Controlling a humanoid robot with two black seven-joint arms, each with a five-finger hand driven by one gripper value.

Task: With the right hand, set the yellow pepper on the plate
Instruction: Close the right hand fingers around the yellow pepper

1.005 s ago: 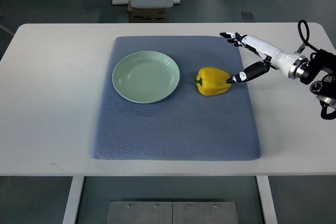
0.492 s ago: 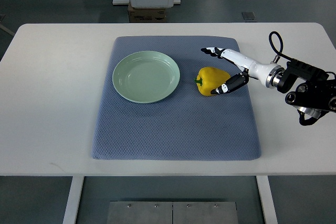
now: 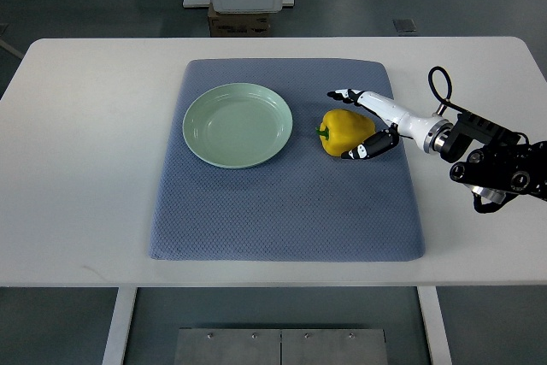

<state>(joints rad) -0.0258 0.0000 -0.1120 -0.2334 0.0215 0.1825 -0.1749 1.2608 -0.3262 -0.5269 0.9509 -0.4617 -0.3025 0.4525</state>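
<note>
White right hand (image 3: 357, 122) spread apart around glossy yellow bell pepper (image 3: 345, 132), not clamped; lift and carry to round green plate (image 3: 238, 125) beyond it remain.

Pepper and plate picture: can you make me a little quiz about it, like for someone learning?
1. True or false: the pepper lies on the plate.
2. Which hand is at the pepper? A) left B) right C) both
3. Fill in: pepper and plate both rest on a blue ____.

Key:
1. False. The pepper lies on the mat, right of the plate, apart from it.
2. B. The arm comes in from the right; its fingers are spread around the pepper's right side, and a firm grasp cannot be told yet.
3. mat
</note>
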